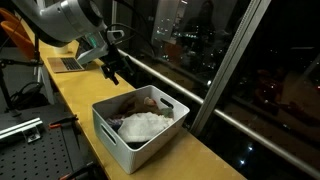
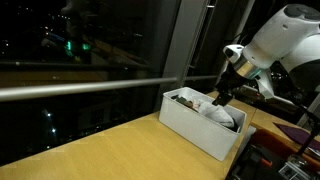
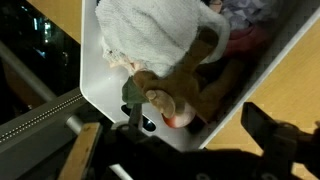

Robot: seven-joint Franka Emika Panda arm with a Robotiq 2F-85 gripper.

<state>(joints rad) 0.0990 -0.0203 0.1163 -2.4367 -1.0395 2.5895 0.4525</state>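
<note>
A white bin stands on the wooden counter beside the window. Inside lie a white cloth and a brown plush toy, with something pinkish at the far side. My gripper hangs open just above one end of the bin, nothing between its fingers. In the wrist view the plush toy's foot lies right below the jaws, and a dark finger shows over the counter outside the bin wall.
A metal window rail and a thick window post run along the counter's far edge. A perforated metal table with cables sits below the counter. Flat items lie further along the counter.
</note>
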